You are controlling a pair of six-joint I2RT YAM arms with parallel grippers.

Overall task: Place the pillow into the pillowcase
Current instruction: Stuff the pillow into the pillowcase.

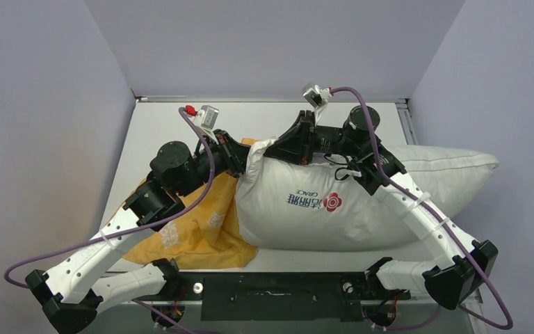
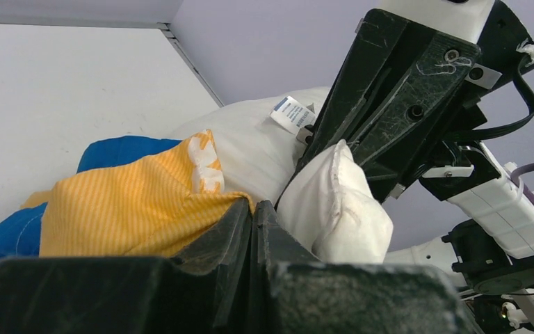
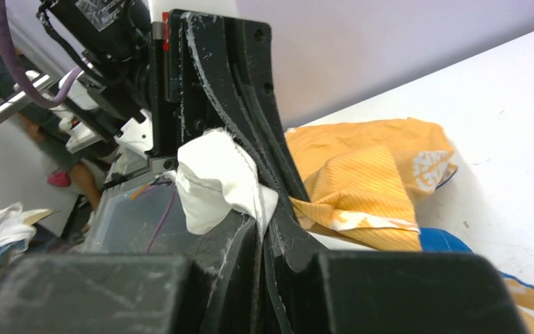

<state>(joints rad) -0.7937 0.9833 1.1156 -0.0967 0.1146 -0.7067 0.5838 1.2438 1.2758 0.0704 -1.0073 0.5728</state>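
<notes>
The pillow point(image 1: 368, 202) is lying lengthwise on the counter point(image 1: 160, 125), with its right end reaching past the right arm and its printed red and blue logo point(image 1: 313, 202) facing up. The pillowcase point(image 1: 195, 233) is lying crumpled at the pillow's left end, partly under the left arm. It is showing mostly its orange-yellow face, and a blue patch point(image 2: 122, 149) is showing in the left wrist view.

The right claw point(image 3: 261, 212) is clenched and is grasping a bunched corner of the pillow at its upper left end. The left claw point(image 2: 254, 209) is clenched and is pinching the orange-yellow edge of the pillowcase, which is draping away from its tips. The two claws are meeting just beside each other at that corner. The pillow is sitting outside the pillowcase.
</notes>
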